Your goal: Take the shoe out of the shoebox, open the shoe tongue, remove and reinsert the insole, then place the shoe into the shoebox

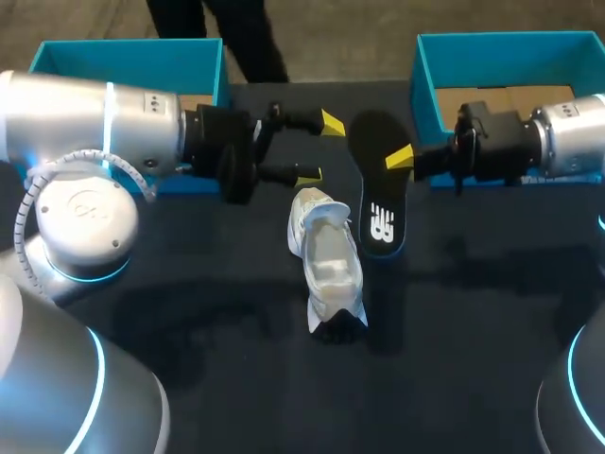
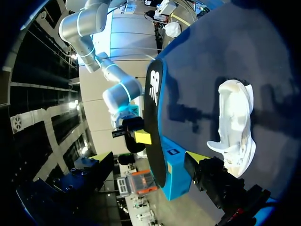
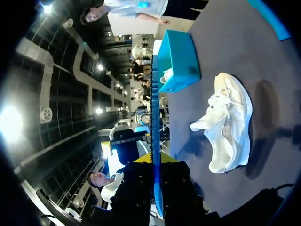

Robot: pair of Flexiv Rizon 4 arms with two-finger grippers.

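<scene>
A white shoe (image 1: 326, 260) lies on the dark table (image 1: 189, 312), toe toward the back edge; it also shows beside the grippers as the shoe (image 2: 237, 127) and the shoe (image 3: 228, 125). My right gripper (image 1: 402, 156) is shut on the side edge of a black insole (image 1: 378, 199) with a blue rim and a white logo. In the right wrist view the insole (image 3: 155, 108) stands edge-on between the fingers of my right gripper (image 3: 156, 162). My left gripper (image 1: 319, 149) hangs open just left of the insole, not touching it. From the left wrist, the insole (image 2: 155, 117) stands ahead of the spread fingers of my left gripper (image 2: 149, 157).
A teal shoebox (image 1: 132, 66) stands at the back left behind my left arm. A second teal shoebox (image 1: 501, 61) stands at the back right, partly covered by my right arm. The shoe occupies the table's middle.
</scene>
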